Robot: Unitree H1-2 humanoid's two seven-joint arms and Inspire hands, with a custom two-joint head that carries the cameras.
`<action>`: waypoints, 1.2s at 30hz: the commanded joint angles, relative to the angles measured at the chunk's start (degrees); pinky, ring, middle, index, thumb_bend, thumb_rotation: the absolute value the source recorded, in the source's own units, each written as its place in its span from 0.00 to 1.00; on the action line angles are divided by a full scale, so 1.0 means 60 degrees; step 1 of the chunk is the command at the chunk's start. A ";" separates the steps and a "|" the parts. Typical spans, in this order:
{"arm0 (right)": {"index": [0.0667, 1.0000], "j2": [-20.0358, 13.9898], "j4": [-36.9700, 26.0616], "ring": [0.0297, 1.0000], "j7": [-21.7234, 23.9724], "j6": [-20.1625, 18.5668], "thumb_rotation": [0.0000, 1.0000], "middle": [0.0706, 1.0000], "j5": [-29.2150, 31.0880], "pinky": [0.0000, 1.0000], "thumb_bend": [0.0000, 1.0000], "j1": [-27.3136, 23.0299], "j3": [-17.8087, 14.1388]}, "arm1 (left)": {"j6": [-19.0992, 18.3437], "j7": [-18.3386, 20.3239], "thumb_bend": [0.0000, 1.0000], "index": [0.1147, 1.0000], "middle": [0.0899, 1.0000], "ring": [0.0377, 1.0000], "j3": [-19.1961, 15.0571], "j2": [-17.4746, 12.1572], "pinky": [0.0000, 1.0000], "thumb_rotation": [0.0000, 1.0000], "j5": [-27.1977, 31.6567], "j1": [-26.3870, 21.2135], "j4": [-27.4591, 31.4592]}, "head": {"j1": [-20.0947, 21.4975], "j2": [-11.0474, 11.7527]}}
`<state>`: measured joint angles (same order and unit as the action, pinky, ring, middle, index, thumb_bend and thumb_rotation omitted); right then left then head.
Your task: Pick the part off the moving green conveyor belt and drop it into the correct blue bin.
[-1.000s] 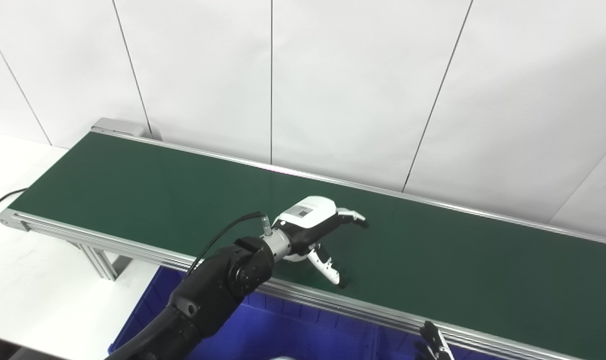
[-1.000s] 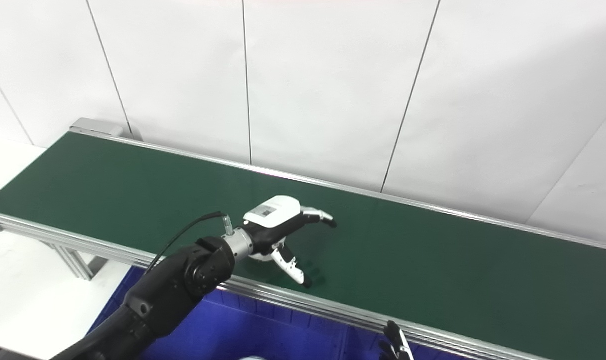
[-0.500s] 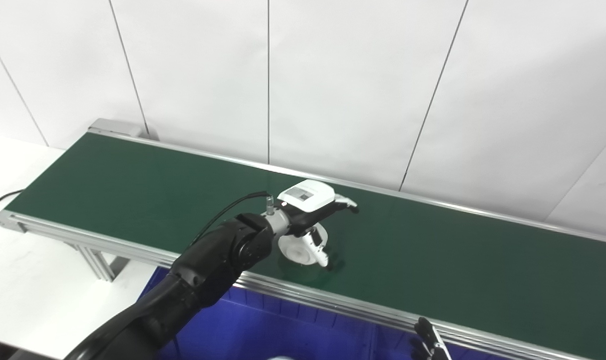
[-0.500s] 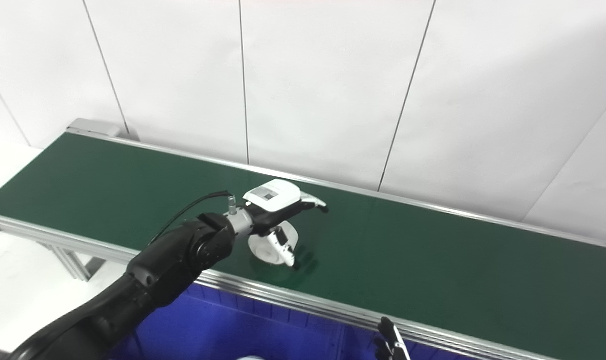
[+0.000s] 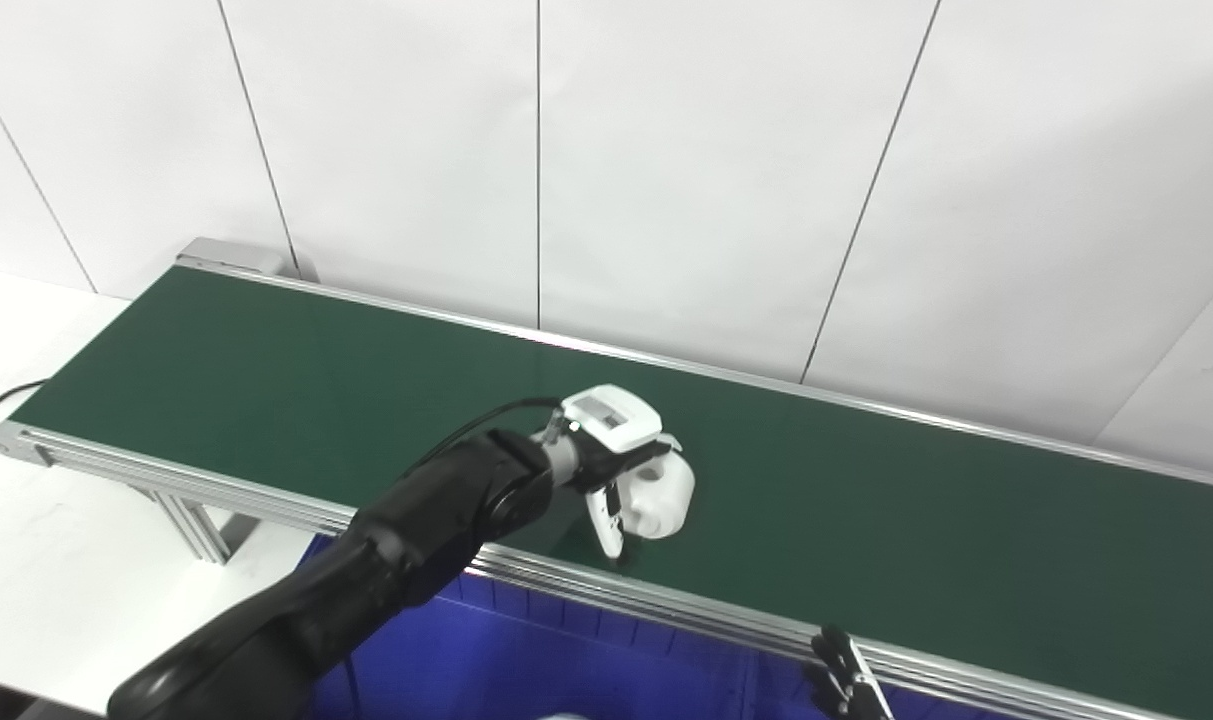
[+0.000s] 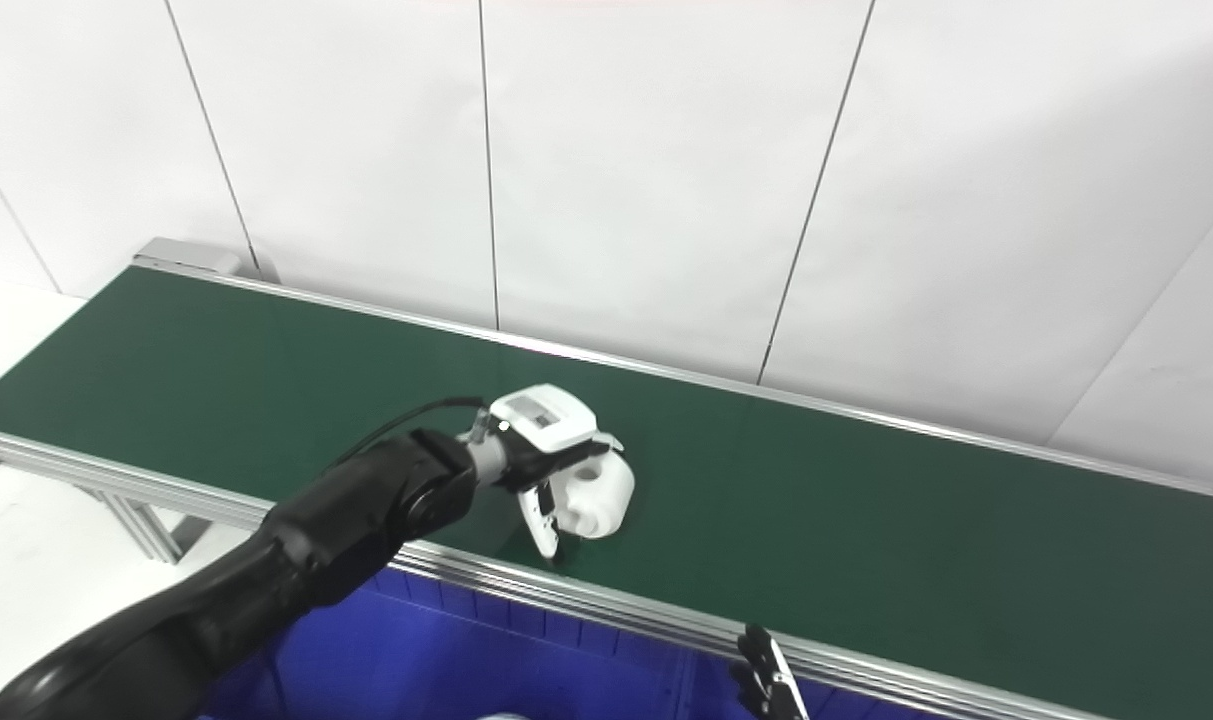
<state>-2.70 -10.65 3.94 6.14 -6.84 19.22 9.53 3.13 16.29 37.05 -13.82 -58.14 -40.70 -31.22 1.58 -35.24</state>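
Nearest you, the blue bin [image 5: 586, 660] is sitting under the near rail of the conveyor, only partly in frame. Your right hand [image 5: 846, 682] is just poking in at the bottom edge by that rail; only dark fingertips are showing, so you can't tell whether it's open or closed. Past the rail, your left hand [image 5: 621, 450] is reaching over the green conveyor belt [image 5: 916, 530], fingers curling around the white part [image 5: 661, 495], thumb pointing down on its near side. The part is sitting at the near half of the belt, close to the rail, roughly mid-length; whether it's lifted off the belt isn't clear. Behind the belt, a white panelled wall [image 5: 706, 170] is filling the background.
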 commanded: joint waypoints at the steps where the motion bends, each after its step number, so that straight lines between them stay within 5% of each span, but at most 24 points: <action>1: 0.96 0.0082 -0.0407 0.91 0.0007 -0.0065 0.98 0.94 -0.0021 0.91 0.90 -0.0001 0.0047 | -0.0275 -0.0781 0.96 0.68 0.71 0.73 0.0093 0.0142 0.76 0.21 -0.0306 0.0011 -0.0195 | 0.0004 0.0009; 5: 0.96 0.0094 -0.0498 0.91 0.0037 -0.0125 0.99 0.95 0.0013 0.92 0.90 0.0021 0.0086 | -0.0347 -0.2751 0.80 0.57 0.61 0.62 0.0106 0.0436 0.67 0.11 -0.0559 0.0335 -0.0793 | 0.0049 -0.0012; 7: 0.96 0.0097 -0.0561 0.91 0.0042 -0.0158 0.99 0.95 0.0016 0.92 0.89 0.0042 0.0108 | -0.0264 -0.3593 0.58 0.45 0.52 0.54 0.0075 0.0564 0.61 0.07 -0.0488 0.0448 -0.1090 | 0.0070 -0.0034; 11: 0.96 0.0115 -0.0727 0.91 0.0042 -0.0284 0.98 0.94 0.0022 0.93 0.90 0.0095 0.0150 | -0.0024 -0.4562 0.52 0.43 0.44 0.50 -0.0030 0.0886 0.58 0.00 -0.0082 0.0724 -0.1402 | 0.0074 -0.0053; 24: 0.96 0.0073 -0.0726 0.92 0.0085 -0.0212 0.98 0.95 0.0032 0.92 0.89 0.0072 0.0182 | 0.0205 -0.4568 0.52 0.42 0.44 0.49 -0.0067 0.0842 0.56 0.00 0.0381 0.0701 -0.0440 | -0.0119 -0.0075; 36: 0.97 -0.0344 -0.0639 0.92 0.0252 -0.0273 1.00 0.94 0.0522 0.90 0.89 -0.0230 -0.0262 | 0.0294 -0.2883 0.52 0.42 0.44 0.50 -0.0668 -0.0754 0.55 0.00 0.0383 0.1177 0.2855 | -0.1554 -0.0641</action>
<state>-4.54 -12.79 5.12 4.74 -4.79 18.69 8.52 4.41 -1.36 33.94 -17.18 -56.54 -33.14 -16.80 -5.98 -38.50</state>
